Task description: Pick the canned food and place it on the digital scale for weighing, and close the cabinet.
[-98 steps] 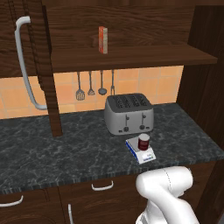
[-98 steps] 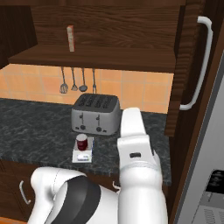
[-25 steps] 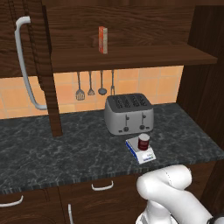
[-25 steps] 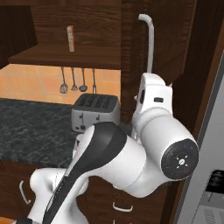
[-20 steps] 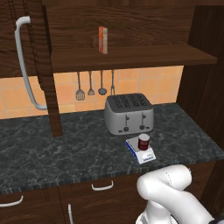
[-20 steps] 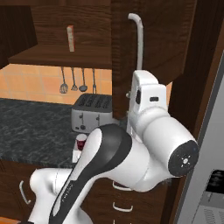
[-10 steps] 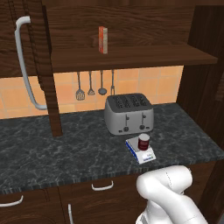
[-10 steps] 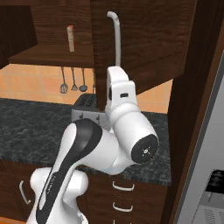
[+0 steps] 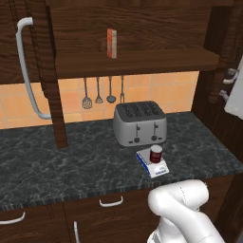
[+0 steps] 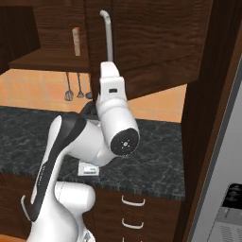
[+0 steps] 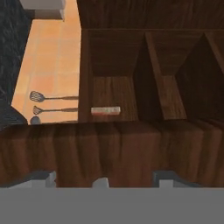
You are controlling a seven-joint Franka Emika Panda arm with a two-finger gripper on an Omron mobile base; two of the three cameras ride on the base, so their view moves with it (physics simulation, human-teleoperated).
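Cabinet [image 10: 156, 42] work is what remains: the can [image 9: 155, 154] already sits upright on the scale [image 9: 152, 163], just in front of the toaster [image 9: 139, 123]. The right door's handle [image 10: 108, 35] runs vertically, and my hand [image 10: 112, 85] is raised just below its lower end, close against the door face. That door is swung partway in; the left door [image 9: 21, 57] stands open, well away on the far side of the toaster. My fingers [image 11: 168, 178] are cut off at the frame's edge, so I think they are spread and empty, but can't be sure. Contact with the handle is hidden.
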